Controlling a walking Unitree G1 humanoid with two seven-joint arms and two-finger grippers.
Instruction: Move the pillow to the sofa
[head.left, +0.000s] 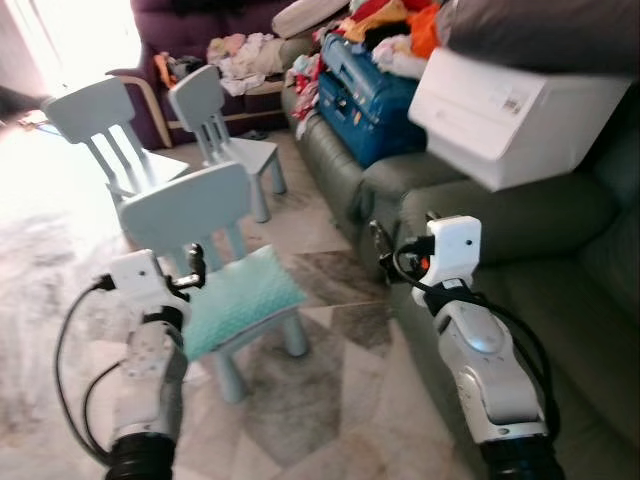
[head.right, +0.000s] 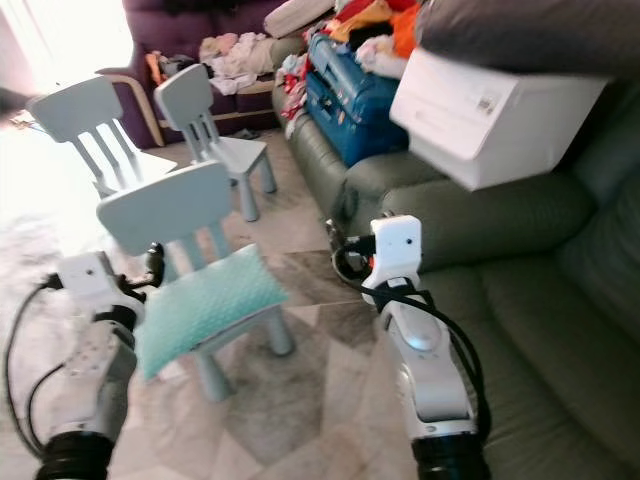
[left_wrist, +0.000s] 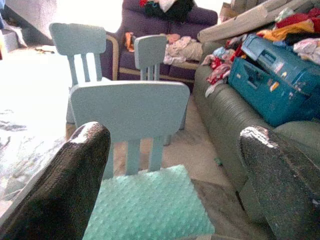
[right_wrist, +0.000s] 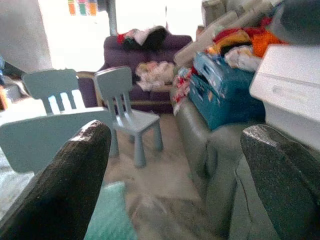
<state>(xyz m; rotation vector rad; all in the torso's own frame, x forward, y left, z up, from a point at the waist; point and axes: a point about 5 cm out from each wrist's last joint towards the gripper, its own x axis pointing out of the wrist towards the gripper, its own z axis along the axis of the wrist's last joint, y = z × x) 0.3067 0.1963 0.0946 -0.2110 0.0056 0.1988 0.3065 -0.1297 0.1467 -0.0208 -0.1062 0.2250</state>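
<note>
Mint, dimpled pillow (head.left: 240, 297) flat on chair (head.left: 190, 207) | left pincer (left_wrist: 170, 185) open | right pincer (right_wrist: 175, 180) open

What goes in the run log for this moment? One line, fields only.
phase: approach | pillow: on nearest light-blue chair | left gripper: open, short of pillow | right gripper: open, near green sofa
</note>
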